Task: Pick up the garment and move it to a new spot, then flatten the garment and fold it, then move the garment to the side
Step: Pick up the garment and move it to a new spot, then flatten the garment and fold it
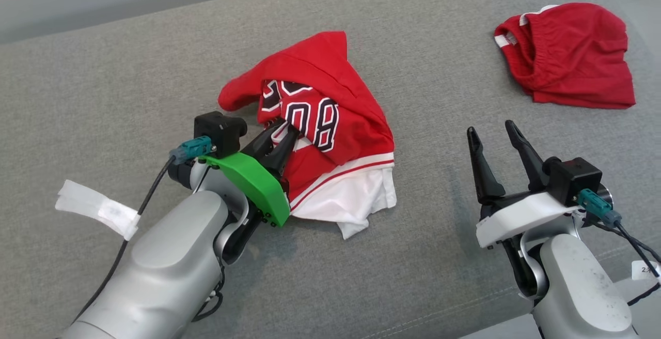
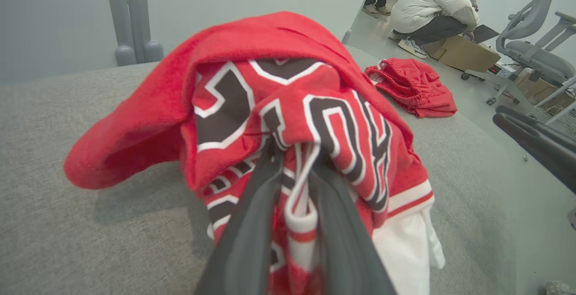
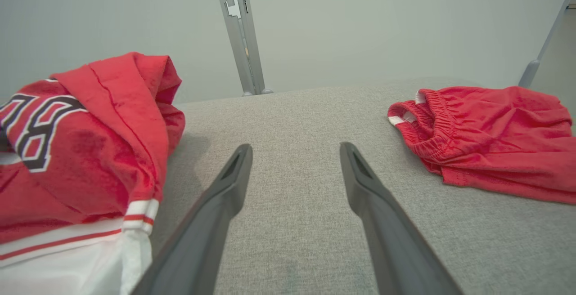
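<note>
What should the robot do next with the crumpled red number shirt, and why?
Probably let go of it. The left gripper is starting to open on a fold of the shirt, which lies bunched on the grey surface, so opening that gripper further would leave the shirt there. The right gripper is open and apart from it.

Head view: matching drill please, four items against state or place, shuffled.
Column 1
1. left end effector
2. right end effector
3. jersey
4. shorts

Column 2
A. lies alone at the far right
B. open, holding nothing
C. starting to open on red fabric
D. crumpled heap, white hem showing, centre

Pairs: 1-C, 2-B, 3-D, 4-A
</note>
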